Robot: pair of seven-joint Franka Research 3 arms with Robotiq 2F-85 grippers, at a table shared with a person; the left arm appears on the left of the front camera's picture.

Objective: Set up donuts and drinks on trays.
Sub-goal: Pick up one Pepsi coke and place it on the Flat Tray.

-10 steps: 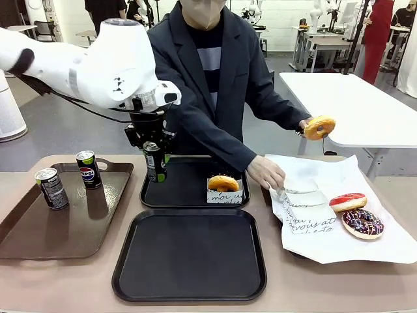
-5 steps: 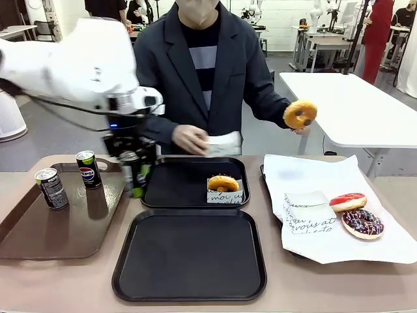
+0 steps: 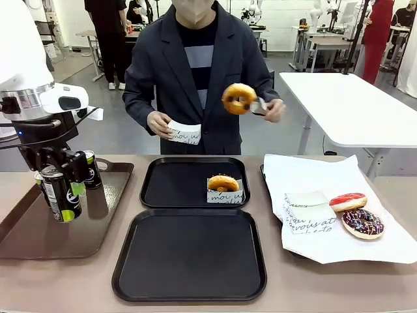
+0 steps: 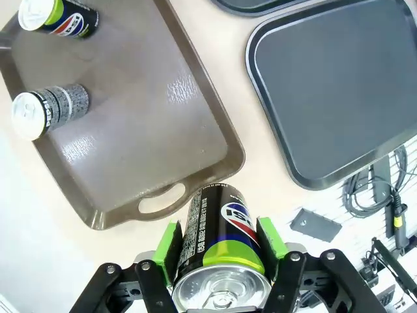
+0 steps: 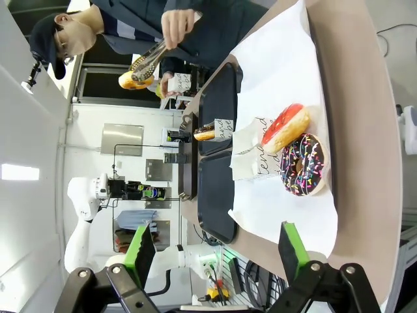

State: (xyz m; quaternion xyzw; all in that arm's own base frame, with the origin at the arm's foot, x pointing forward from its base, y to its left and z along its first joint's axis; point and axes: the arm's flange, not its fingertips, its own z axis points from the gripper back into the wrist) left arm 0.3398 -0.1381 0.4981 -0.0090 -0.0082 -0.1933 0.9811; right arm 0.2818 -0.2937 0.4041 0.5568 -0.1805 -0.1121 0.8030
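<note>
Left gripper [image 3: 63, 184] is clamped on a Pepsi can [image 3: 64, 203] with a green band, one pad on each side of its body, held over the brown handled tray [image 3: 39, 241]. Another Pepsi can [image 4: 60, 15] and a grey-printed can [image 4: 51, 111] stand there. Right gripper [image 5: 215, 251] gapes wide, with nothing between its pads. The far black tray [image 3: 169, 189] carries a glazed donut [image 3: 223, 182] in a paper tray [image 3: 225, 195] with script reading "moi". The near black tray [image 3: 189, 261] lies just before it. The person's tongs [image 5: 148, 60] lift a second glazed donut [image 3: 239, 98]
</note>
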